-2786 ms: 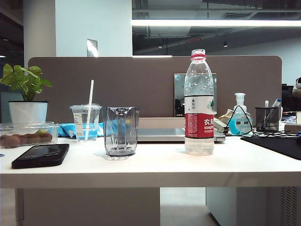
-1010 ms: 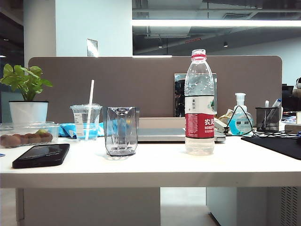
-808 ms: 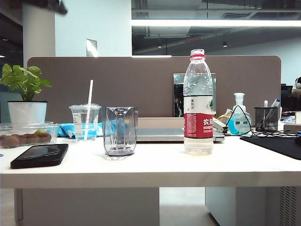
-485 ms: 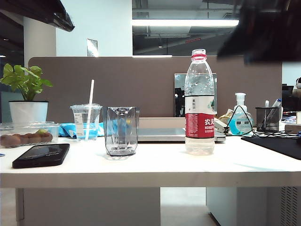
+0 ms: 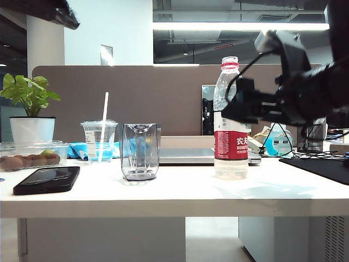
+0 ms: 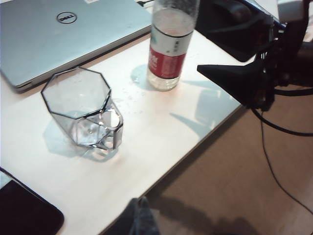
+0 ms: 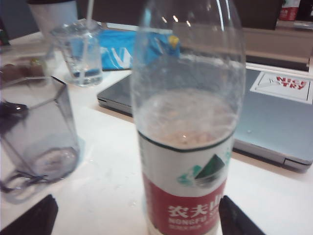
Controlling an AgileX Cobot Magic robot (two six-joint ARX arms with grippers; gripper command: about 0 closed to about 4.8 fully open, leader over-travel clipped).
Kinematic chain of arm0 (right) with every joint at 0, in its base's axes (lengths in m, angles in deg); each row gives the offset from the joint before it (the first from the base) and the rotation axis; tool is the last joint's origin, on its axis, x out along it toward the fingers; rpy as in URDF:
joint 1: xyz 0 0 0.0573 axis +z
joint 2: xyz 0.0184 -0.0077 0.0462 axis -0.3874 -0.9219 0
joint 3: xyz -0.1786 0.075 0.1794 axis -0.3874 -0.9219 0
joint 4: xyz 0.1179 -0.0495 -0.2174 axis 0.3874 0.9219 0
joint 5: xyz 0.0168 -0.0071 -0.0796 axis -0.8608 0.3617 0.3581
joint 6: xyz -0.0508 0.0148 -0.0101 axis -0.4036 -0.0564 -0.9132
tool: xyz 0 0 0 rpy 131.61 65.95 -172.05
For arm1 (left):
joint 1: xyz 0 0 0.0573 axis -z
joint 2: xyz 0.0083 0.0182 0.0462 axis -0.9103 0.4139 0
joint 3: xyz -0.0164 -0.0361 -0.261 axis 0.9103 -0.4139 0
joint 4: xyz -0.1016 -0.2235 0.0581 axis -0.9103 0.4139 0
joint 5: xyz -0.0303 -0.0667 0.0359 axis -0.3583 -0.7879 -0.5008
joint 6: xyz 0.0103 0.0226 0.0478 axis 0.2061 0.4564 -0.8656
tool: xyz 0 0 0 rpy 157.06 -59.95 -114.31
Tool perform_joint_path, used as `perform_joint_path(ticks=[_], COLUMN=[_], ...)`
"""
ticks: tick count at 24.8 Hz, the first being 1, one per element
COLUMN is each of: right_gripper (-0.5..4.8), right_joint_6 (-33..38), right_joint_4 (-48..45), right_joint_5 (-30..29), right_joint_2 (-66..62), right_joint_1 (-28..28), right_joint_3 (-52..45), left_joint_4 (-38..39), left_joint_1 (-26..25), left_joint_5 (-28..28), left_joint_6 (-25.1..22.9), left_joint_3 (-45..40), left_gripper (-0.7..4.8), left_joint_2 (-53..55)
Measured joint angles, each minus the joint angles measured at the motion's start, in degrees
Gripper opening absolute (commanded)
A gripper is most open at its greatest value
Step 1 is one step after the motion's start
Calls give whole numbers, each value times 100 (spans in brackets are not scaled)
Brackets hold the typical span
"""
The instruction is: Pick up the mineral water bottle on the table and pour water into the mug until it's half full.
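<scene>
The mineral water bottle (image 5: 230, 139) stands upright on the white table (image 5: 174, 196), right of the middle, with its red neck ring and white-and-red label showing. The mug (image 5: 139, 152), clear and grey-tinted, stands to its left and looks empty. My right gripper (image 5: 234, 106) reaches in from the right at label height. It is open wide, and in the right wrist view the bottle (image 7: 188, 147) stands just ahead of the gap, close to one fingertip (image 7: 237, 220). My left gripper (image 6: 139, 208) hangs high over the table's front edge, its fingers together, left of the mug (image 6: 83, 110).
A grey laptop (image 5: 185, 155) lies behind the mug and bottle. A black phone (image 5: 46, 180), a lidded cup with a straw (image 5: 99, 141), a fruit tub (image 5: 30, 158) and a plant (image 5: 30, 109) are at the left. A pump bottle (image 5: 278, 139), pen holder (image 5: 310, 137) and black mat (image 5: 322, 166) are at the right.
My right arm has swung down from above into view and its gripper has come level with the bottle's label. My left arm has appeared at the upper left. Bottle and mug have not moved.
</scene>
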Motion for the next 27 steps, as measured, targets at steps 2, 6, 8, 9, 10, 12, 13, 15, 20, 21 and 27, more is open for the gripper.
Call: perform_joint_path(ticks=[2,6,8,9,10,12,13,15,20,21,27], right_gripper=[479,479,479,479,479,479,479,479,469,411,273], right_joint_6=[0,0,0,0,0,0,0,0,0,0,-4], right_joint_4=[-118,-188,-190,-192,-201,-197,-188,-188,-186,-188,-197], right_joint_5=[11,101,131,133,133,138,146,142,140,142,142], right_joint_2=[-214,-658,-933,-1093,-1222,-1445,-1510,-1681,-2041,-2146,-2223], right_joint_1=[-33,-44,-57,-57,-57,-74,-79,-90,-92,-101,-107], right_joint_3=[101,466,732,898,1027,1220,1272,1421,1714,1832,1950], left_joint_4=[22,28,28,35,42,55,66,103,249,284,334], left_joint_1=[7,-151,-144,-129,-138,-151,-146,-140,-146,-144,-146], left_joint_5=[-9,-42,-94,-111,-96,-83,-92,-122,-118,-122,-122], left_joint_6=[-2,-74,-90,-114,-133,-160,-173,-186,-223,-225,-225], left_joint_3=[-2,-2,0,-2,-2,-2,0,0,-2,-2,-2], left_gripper=[-5,-5,-5,-5,-5,-5,-5,-5,-5,-5,-5], left_joint_2=[-7,-92,-155,-164,-179,-223,-240,-243,-251,-273,-273])
